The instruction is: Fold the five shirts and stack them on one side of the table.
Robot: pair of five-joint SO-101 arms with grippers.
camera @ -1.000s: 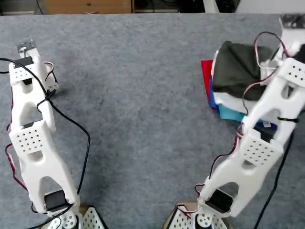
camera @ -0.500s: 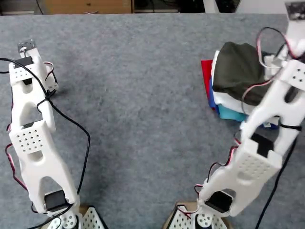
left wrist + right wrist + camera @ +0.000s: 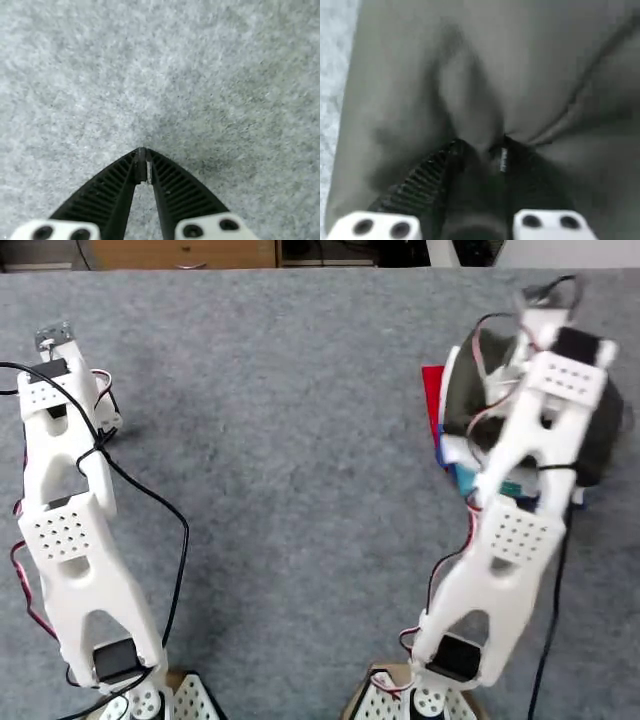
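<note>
Shirts point(image 3: 458, 435) sit in one stack on the right side of the table, under the right arm point(image 3: 520, 530). The top layer is a dark shirt point(image 3: 462, 390). Below it show a white layer point(image 3: 452, 451), a teal edge point(image 3: 468, 478) and a red edge point(image 3: 432, 400) on the side facing the table's middle. I can't count the layers for certain.

Right gripper point(image 3: 479, 147): down on the dark shirt point(image 3: 470, 60), jaws pinched on a raised fold of its cloth, with creases running out from the pinch.

Left gripper point(image 3: 143, 152): tips together, nothing between them, just above bare surface. In the high view it sits at the far left point(image 3: 50, 338), well apart from the stack.

Surface: grey felt-like table covering point(image 3: 280, 420), with a mottled, even texture close up point(image 3: 200, 75).

Room: wooden furniture point(image 3: 185, 252) runs along the far edge of the table. Both arm bases are at the near edge. A black cable point(image 3: 170, 510) loops beside the left arm point(image 3: 70, 540).
</note>
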